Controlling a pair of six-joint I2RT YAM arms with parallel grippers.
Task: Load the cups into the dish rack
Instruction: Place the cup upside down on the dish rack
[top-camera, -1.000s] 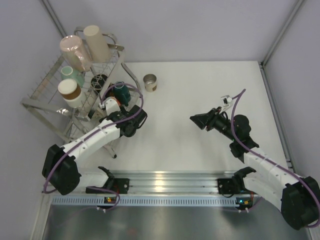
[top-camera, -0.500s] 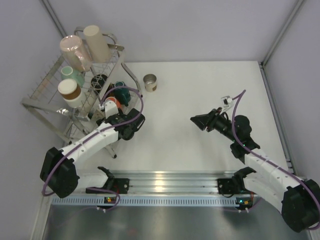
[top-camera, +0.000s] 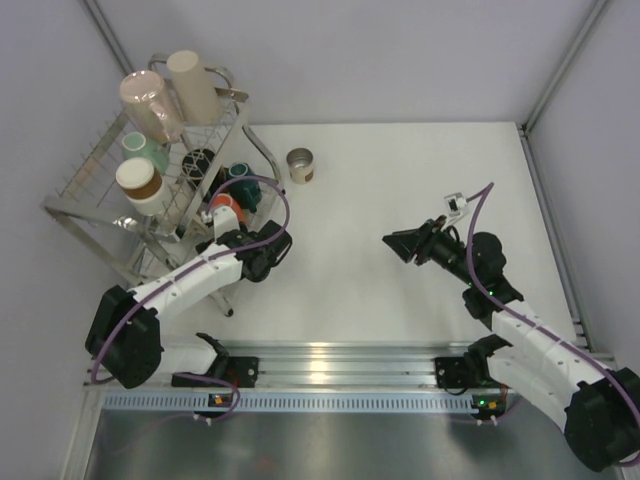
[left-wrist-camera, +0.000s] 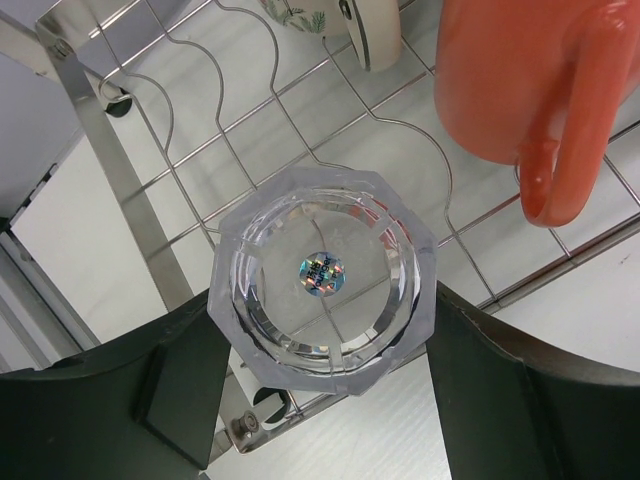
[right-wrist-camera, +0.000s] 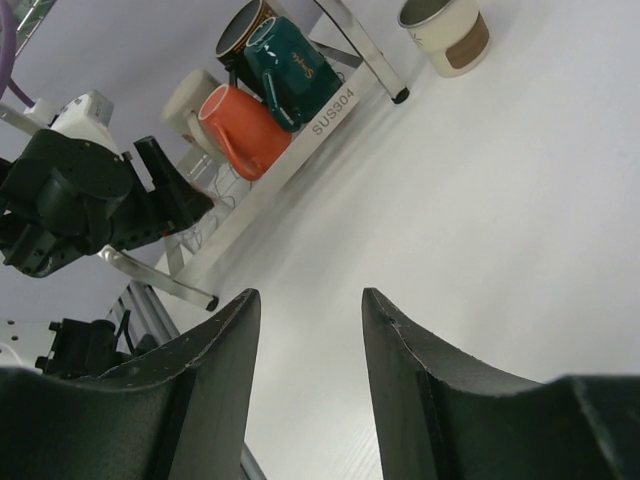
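Observation:
My left gripper (left-wrist-camera: 327, 305) is shut on a clear faceted glass cup (left-wrist-camera: 300, 215), seen base-on with a shiny sticker, over the wires of the dish rack's (left-wrist-camera: 300, 95) lower tier. An orange mug (left-wrist-camera: 500, 80) lies just beyond it, next to a dark teal mug (right-wrist-camera: 290, 70). From above, the left gripper (top-camera: 235, 222) sits at the dish rack's (top-camera: 100, 170) near right corner beside the orange mug (top-camera: 222, 206). A small brown-banded cup (top-camera: 300, 165) stands on the table. My right gripper (top-camera: 392, 240) hovers open and empty at mid-table.
The rack's upper tiers hold a pink cup (top-camera: 150, 100), a beige cup (top-camera: 192, 85), a green-inside white cup (top-camera: 143, 150) and a brown-banded cup (top-camera: 138, 185). Enclosure walls stand close behind the rack. The rack's steel rail (right-wrist-camera: 330, 100) faces my right gripper (right-wrist-camera: 310, 300).
My left gripper has drawn back slightly toward the near edge, uncovering the orange mug from above. The right arm has barely shifted.

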